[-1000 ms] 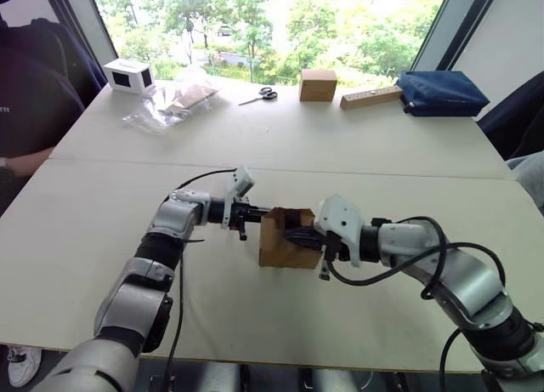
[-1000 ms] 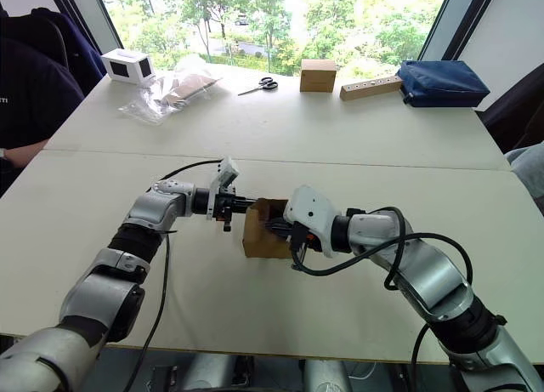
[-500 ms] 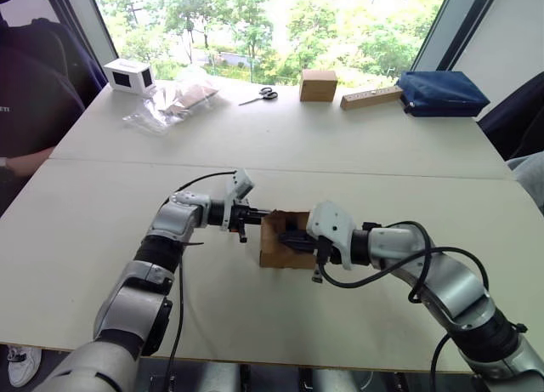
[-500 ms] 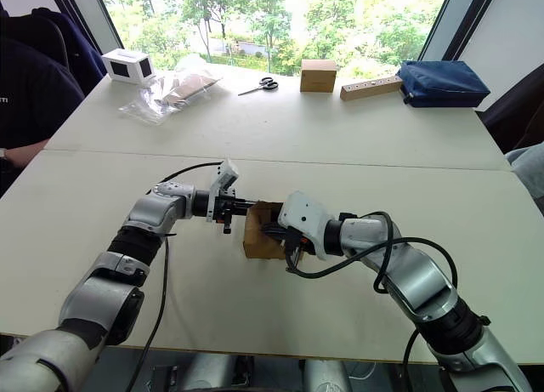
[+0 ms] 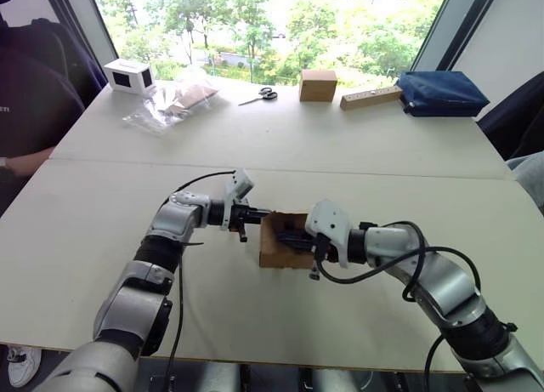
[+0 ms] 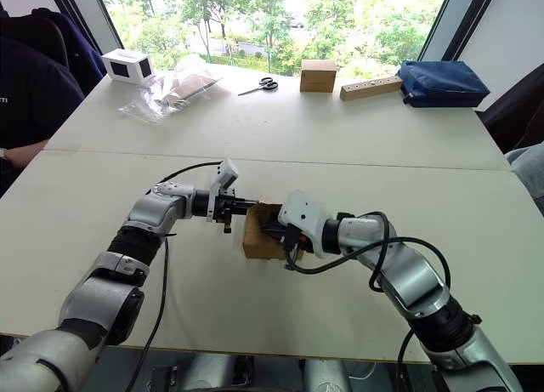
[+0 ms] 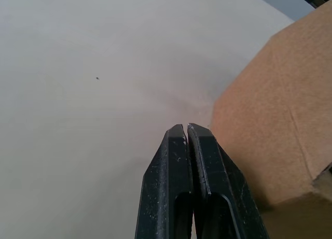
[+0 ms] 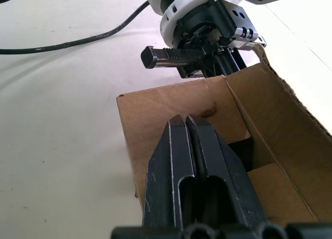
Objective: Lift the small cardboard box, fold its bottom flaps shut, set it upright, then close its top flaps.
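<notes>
White table [image 5: 102,239], small cardboard box [image 5: 276,249], both pincers pressed together, right pincer [image 8: 187,122] reaching inside.

Silver-grey jointed arms, white wrist housings, black cables, 2 black-fingered tools.

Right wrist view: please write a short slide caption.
Shut right gripper reaches inside the open box; left gripper waits outside.

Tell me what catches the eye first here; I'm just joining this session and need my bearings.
The small cardboard box in the middle of the near table, open at the top, with both arms meeting at it. The right gripper, fingers shut, reaches inside it, while the left gripper, also shut, sits against its outer wall. Scissors and a second brown box lie at the far edge.
</notes>
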